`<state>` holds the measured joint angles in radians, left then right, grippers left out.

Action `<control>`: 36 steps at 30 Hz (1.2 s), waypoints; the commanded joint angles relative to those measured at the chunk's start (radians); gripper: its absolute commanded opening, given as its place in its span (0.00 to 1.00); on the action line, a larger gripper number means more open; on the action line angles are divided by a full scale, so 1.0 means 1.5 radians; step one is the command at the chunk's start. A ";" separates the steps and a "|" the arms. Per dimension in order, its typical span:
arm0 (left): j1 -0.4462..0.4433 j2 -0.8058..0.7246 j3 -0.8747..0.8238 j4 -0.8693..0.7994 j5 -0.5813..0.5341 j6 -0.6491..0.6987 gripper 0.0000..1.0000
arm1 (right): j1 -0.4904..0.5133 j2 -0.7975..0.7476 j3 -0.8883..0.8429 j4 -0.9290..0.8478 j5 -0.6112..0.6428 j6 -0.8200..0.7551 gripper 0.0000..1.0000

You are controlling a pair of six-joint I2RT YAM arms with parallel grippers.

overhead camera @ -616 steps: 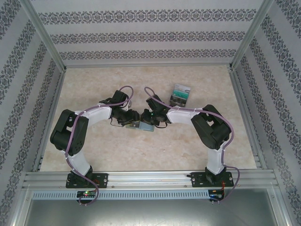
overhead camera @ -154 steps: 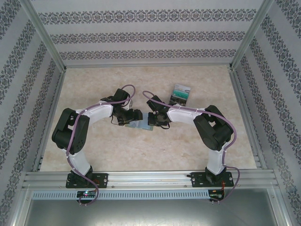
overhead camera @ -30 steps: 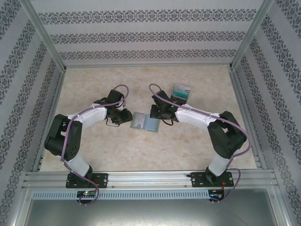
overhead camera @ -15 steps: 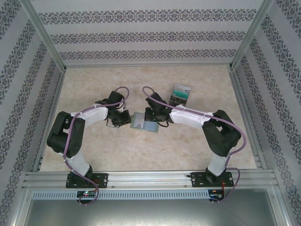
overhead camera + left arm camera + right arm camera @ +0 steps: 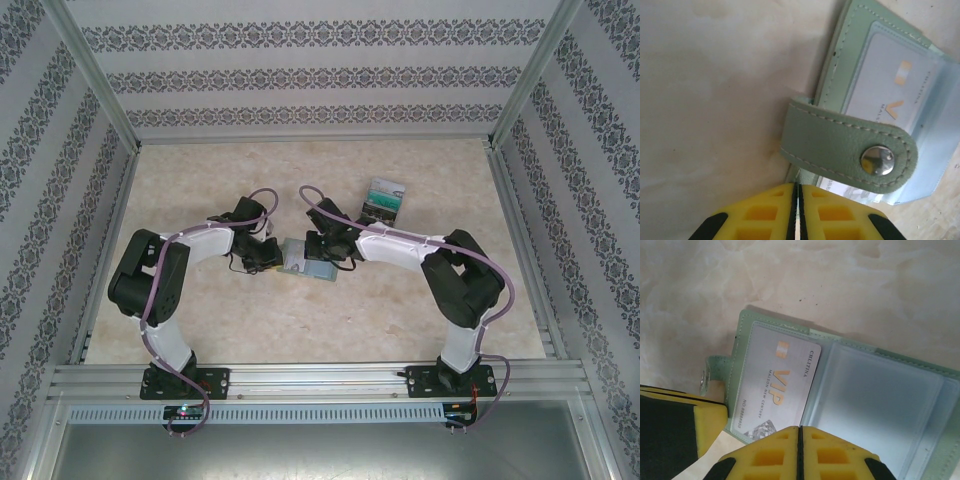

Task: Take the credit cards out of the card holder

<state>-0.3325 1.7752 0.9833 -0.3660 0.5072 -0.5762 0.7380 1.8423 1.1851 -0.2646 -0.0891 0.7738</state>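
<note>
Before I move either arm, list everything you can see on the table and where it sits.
card holder: one, pale green, open, mid-table between the grippers
snap strap: one, green with silver stud, folded over the holder's edge
VIP card: one, silvery white, gold print, in the clear sleeve nearest the strap
credit cards: small pile, number unclear, teal and dark, loose, far right of the holder
table: one, beige marbled
left gripper: yellow, nearly shut, at the strap edge
right gripper: yellow, shut, over the holder's fold
</note>
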 commanded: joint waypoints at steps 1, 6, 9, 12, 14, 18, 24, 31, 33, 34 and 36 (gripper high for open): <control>-0.003 0.008 0.022 0.019 0.012 0.002 0.10 | 0.011 0.020 0.025 0.013 -0.030 0.016 0.00; -0.006 0.010 0.029 0.018 0.013 0.003 0.09 | 0.011 0.025 0.029 0.015 -0.032 0.019 0.00; -0.007 0.015 0.035 0.017 0.015 0.004 0.09 | 0.011 0.025 0.026 0.015 -0.029 0.021 0.00; -0.010 0.025 0.043 0.017 0.019 0.005 0.08 | 0.011 0.025 0.023 0.016 -0.029 0.023 0.00; -0.012 0.032 0.045 0.014 0.017 0.005 0.07 | 0.011 0.028 0.022 0.015 -0.030 0.024 0.00; -0.014 0.040 0.045 0.001 0.002 0.004 0.05 | 0.011 0.034 0.023 0.016 -0.038 0.027 0.00; -0.016 0.044 0.037 -0.003 -0.001 0.001 0.04 | 0.006 0.052 0.020 0.026 -0.067 0.053 0.02; -0.024 0.041 0.034 -0.002 -0.002 -0.003 0.04 | -0.004 0.061 0.007 0.022 -0.075 0.079 0.06; -0.025 0.040 0.032 0.000 -0.002 -0.005 0.04 | -0.006 0.063 0.002 0.026 -0.079 0.084 0.06; -0.026 0.041 0.032 0.000 -0.002 -0.005 0.04 | -0.008 0.064 0.000 0.029 -0.082 0.086 0.06; -0.028 0.040 0.032 -0.001 -0.002 -0.005 0.04 | -0.009 0.068 -0.002 0.031 -0.087 0.090 0.08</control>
<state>-0.3576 1.8229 1.0363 -0.3542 0.5144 -0.5770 0.7349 1.9236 1.1961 -0.2306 -0.1989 0.8795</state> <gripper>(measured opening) 0.047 0.074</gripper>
